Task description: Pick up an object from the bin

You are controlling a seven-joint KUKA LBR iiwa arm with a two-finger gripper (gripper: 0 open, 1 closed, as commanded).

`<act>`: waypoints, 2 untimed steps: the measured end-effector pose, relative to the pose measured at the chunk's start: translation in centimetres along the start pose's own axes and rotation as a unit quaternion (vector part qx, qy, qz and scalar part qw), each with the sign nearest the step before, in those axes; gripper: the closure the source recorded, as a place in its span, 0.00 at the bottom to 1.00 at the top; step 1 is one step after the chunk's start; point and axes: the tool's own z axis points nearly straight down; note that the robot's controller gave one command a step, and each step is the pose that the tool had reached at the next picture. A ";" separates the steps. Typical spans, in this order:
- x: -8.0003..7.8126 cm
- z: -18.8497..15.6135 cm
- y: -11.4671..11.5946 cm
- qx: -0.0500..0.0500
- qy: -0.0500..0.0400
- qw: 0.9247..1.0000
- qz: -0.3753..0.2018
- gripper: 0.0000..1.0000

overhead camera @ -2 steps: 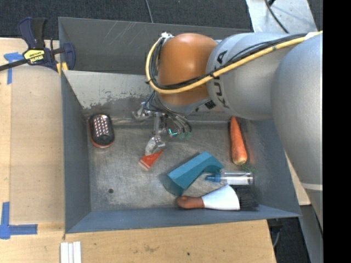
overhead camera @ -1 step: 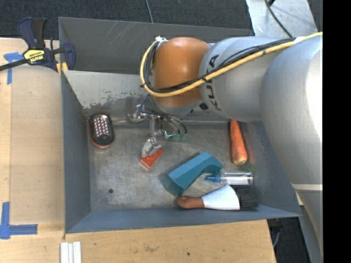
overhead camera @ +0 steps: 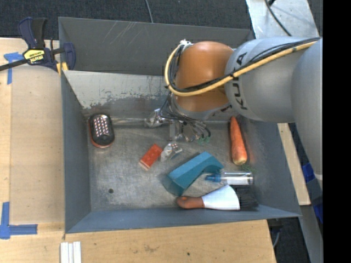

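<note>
My gripper [overhead camera: 175, 135] hangs below the arm's orange dome, over the middle of the bin towards the back wall. Just in front and to the left of it lies a small orange block [overhead camera: 151, 156] on the bin floor. A blue wedge-shaped block [overhead camera: 189, 171] lies in front of it to the right. A small green thing [overhead camera: 204, 139] lies close by its right side. Nothing is visibly held.
An orange carrot [overhead camera: 237, 141] lies along the right wall. A clear tube with a blue cap [overhead camera: 231, 178] and a white brush with a brown handle [overhead camera: 216, 201] lie at the front right. A dotted-top cylinder [overhead camera: 101, 129] stands at the back left.
</note>
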 end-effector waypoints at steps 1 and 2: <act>1.9 0.5 3.8 0.000 0.001 0.994 -0.112 1.00; 1.9 0.5 3.7 0.000 0.001 0.994 -0.111 1.00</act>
